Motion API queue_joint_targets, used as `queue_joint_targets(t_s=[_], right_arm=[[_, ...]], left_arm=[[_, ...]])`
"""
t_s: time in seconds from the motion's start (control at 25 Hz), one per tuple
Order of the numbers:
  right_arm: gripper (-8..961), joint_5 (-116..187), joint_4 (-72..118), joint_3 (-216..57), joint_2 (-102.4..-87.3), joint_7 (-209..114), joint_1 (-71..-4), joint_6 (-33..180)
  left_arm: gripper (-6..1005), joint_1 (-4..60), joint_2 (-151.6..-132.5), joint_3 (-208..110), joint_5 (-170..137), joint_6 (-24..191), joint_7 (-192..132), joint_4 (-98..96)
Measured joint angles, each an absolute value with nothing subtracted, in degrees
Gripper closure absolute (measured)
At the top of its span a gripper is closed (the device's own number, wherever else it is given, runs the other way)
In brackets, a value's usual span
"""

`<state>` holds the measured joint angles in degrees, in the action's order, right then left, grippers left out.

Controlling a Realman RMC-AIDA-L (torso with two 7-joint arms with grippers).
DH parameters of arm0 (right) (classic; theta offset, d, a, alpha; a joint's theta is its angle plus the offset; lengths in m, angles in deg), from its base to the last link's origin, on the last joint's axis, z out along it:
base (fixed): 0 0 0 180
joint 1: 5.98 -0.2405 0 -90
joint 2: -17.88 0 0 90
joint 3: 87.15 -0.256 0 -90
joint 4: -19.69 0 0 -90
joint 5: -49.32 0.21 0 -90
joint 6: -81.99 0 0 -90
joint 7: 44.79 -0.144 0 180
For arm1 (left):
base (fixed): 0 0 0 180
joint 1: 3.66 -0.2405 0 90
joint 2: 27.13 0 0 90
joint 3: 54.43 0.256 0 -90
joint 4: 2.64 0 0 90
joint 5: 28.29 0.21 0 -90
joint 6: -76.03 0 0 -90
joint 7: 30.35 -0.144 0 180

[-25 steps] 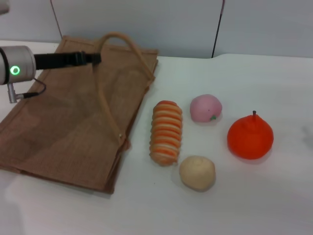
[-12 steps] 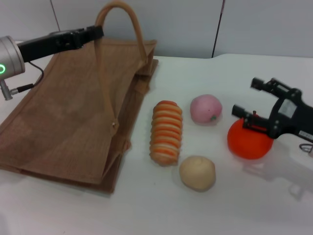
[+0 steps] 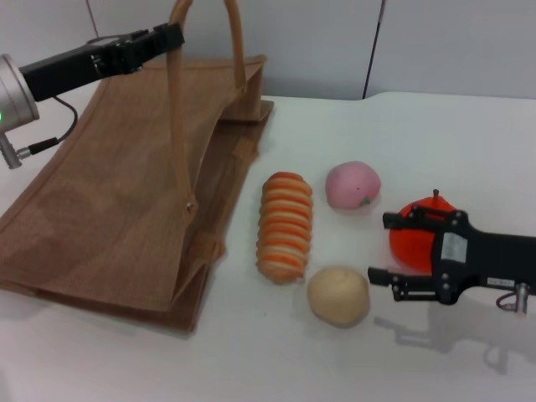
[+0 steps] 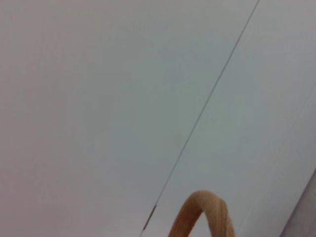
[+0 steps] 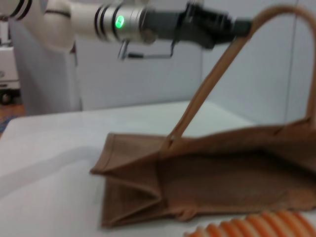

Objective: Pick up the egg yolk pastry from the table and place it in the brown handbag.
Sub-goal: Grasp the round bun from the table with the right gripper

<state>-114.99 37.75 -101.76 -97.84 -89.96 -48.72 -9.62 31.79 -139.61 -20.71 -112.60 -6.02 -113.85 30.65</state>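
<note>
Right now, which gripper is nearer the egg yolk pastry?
The right gripper. It sits open just beside the egg yolk pastry, not touching it. The left gripper is far off across the table, holding up a handle of the brown handbag.

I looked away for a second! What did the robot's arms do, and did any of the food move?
The left gripper lifted the brown handbag by a handle, pulling its mouth open. The right gripper came in from the right, open, and now sits beside the egg yolk pastry, not holding it. The pastry, striped roll, pink peach and orange fruit stayed put.
</note>
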Motion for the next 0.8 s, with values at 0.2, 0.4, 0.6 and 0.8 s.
queue_joint_targets(t_s=[0.2, 0.4, 0.6, 0.8], right_arm=[[97, -115.24, 37.17, -98.44, -98.01, -92.47, -49.99, -7.64], [95, -115.28, 34.89, -95.07, -98.13, -94.54, -50.94, -3.52], [92, -115.30, 33.24, -90.89, -98.14, -98.67, -52.33, 0.23], [89, -115.37, 32.22, -89.08, -98.14, -99.86, -53.13, 1.19]], left_arm=[[883, 32.31, -139.61, -20.76, -112.74, -6.43, -113.91, 30.65], [884, 32.70, -139.63, -20.77, -112.78, -6.47, -113.93, 30.10], [884, 32.77, -139.63, -20.77, -112.81, -6.56, -113.95, 29.96], [884, 32.83, -139.63, -20.77, -113.05, -7.08, -113.96, 29.96]])
